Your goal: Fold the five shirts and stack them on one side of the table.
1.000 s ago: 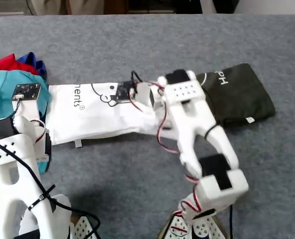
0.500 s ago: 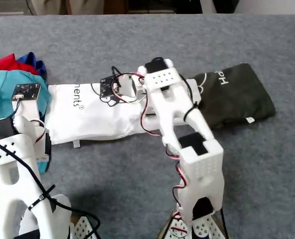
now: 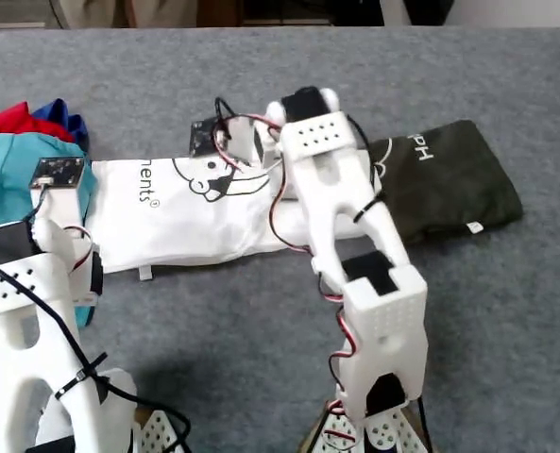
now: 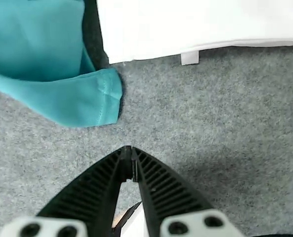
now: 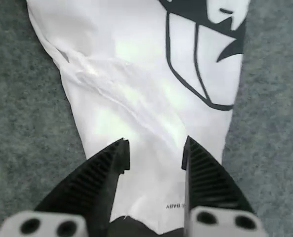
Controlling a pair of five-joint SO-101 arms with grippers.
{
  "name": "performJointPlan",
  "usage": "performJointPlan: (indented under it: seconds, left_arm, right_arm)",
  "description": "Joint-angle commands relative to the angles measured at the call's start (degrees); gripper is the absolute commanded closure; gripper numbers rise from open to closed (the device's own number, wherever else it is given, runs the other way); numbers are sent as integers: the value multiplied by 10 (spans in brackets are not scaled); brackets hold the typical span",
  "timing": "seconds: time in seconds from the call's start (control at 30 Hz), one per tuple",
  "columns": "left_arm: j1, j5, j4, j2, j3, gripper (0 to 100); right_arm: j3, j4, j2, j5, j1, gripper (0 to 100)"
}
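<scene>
White shirt (image 3: 157, 217): lay flat mid-counter (image 3: 506, 311), long axis running across between the teal shirt (image 3: 10, 175) and the folded dark shirt (image 3: 449, 179).
Right gripper (image 5: 155, 144): jaws apart, empty, directly above the white shirt's cloth; clearly the nearer arm.
Left gripper (image 4: 131, 150): closed on nothing, over bare counter, near the teal shirt's corner.
Judgement: the right gripper looked placed to pinch the cloth beneath and fold along that axis.
</scene>
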Motion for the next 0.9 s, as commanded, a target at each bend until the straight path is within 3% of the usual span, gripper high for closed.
performJointPlan:
  seconds: [0.0, 0.1, 0.27, 0.37, 0.63, 0.87]
  left_arm:
    - [9, 0, -1, -14, -19, 979]
    - [6, 0, -1, -14, -19, 979]
    - [10, 0, -1, -14, -19, 979]
    - [10, 0, -1, -14, -19, 979]
    - [7, 0, 0, -14, -19, 979]
    - [11, 2, -8, -11, -19, 979]
  right_arm:
    - [-56, 62, -55, -7, 11, 860]
    - [-36, 95, -65, -8, 24, 998]
    - [69, 55, -65, -8, 45, 996]
    - [138, -18, -65, -16, 41, 997]
    - [279, -331, -64, -89, 22, 997]
    - [314, -400, -60, -92, 12, 997]
